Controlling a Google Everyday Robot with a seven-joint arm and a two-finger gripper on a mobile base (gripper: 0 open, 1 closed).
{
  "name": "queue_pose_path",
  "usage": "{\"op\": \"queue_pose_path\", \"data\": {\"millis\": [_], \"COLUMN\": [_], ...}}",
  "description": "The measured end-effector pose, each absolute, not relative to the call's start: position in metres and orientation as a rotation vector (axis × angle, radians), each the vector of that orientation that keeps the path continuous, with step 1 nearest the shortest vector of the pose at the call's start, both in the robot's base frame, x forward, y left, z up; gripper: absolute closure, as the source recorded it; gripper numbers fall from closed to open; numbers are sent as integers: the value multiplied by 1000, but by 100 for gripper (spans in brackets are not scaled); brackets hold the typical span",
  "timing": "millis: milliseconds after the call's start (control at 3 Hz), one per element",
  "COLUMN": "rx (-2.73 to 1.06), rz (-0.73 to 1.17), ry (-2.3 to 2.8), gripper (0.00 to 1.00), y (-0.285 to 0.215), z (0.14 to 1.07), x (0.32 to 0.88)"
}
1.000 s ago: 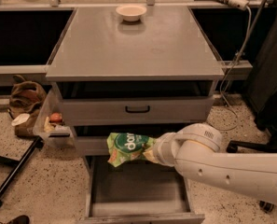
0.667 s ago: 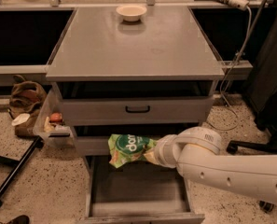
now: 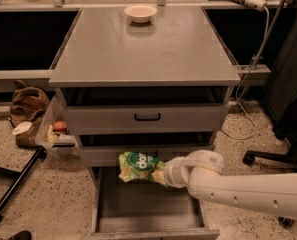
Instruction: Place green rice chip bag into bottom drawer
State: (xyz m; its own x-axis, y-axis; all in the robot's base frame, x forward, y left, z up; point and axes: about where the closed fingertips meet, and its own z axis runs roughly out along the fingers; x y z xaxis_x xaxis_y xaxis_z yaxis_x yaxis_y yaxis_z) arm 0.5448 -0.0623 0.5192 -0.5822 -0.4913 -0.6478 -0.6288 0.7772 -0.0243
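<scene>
Far left on the floor: a brown sack [image 3: 29, 103] and a black pole [image 3: 15, 184], both well apart from the work and of no concern. A clear bin [image 3: 55, 136] with small items hung at the left side of the grey cabinet [image 3: 63, 91]. On the bench [image 3: 143, 51], a pale bowl [image 3: 140, 13] sat at the far edge, not involved. The top drawer [image 3: 108, 119] with its black handle [image 3: 148, 117] and the middle drawer [image 3: 100, 155] were closed or nearly so. The bottom drawer [image 3: 138, 209] was pulled out toward the near side, its floor bare. The green rice chip bag [image 3: 136, 165] hung in the air in front of the middle drawer's face, above the far end of the bottom drawer and clear of its floor. The claw [image 3: 160, 175] was at the bag's right end and, judging by the bag being carried off any surface, was clamped on it. The white arm [image 3: 238, 191] reached in from the right over the drawer's right wall. Step in hand, by my reading: lower and release. To do it well, bring the bag a little nearer, toward the middle of the drawer floor, so that it does not snag under the middle drawer's front. Descend straight, keeping the wrist off the right wall. Let go only when the bag is low inside the walls, since a light foil bag may slide or tip out. Far right: a cable [image 3: 260, 49] and a chair base [image 3: 250, 158], clear of the arm.
</scene>
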Motion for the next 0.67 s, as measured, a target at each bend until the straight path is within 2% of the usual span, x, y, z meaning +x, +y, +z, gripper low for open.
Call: {"op": "queue_pose_path", "data": {"millis": [667], "rx": [-801], "rz": [399], "ry": [2326], "gripper": [100], "y": [-34], "z": [426], "x": [514]}}
